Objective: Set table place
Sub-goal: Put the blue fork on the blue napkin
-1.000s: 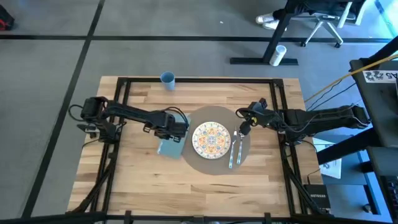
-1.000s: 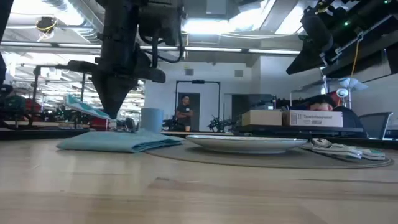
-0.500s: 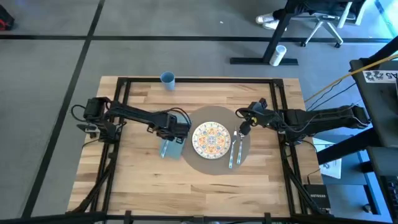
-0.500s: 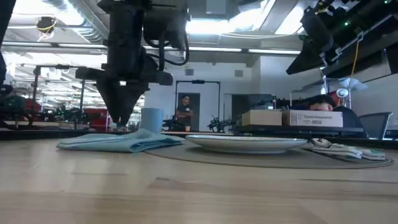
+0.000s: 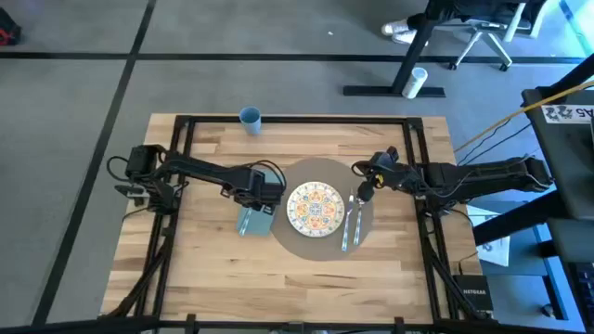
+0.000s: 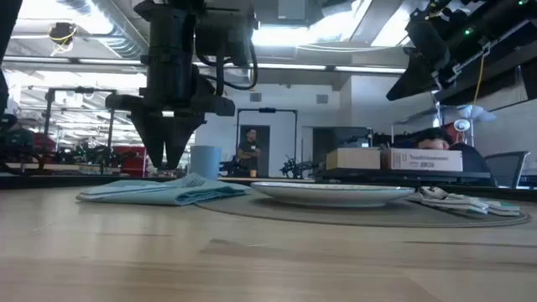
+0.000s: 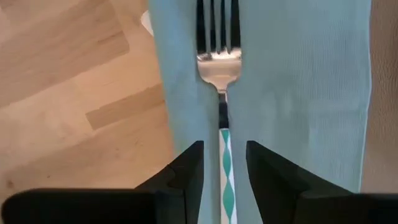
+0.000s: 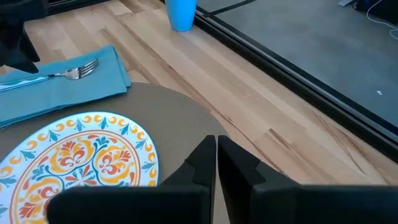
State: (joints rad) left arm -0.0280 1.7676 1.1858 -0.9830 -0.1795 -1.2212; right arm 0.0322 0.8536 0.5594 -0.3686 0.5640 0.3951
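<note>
Fork (image 7: 223,93) handle end hidden between left jaws; contact perhaps, unclear.

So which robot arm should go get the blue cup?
Probably the left. The blue cup stands at the table's far edge on the left arm's side. The left gripper is open over the fork on the napkin. The right gripper waits, shut, beyond the plate.

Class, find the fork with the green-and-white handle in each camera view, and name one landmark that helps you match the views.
High view: silver fork with green-and-white handle on the teal cloth napkin.
Low view: tines barely visible.
Left wrist view: centre.
Right wrist view: upper left.
Shared landmark: the napkin.
</note>
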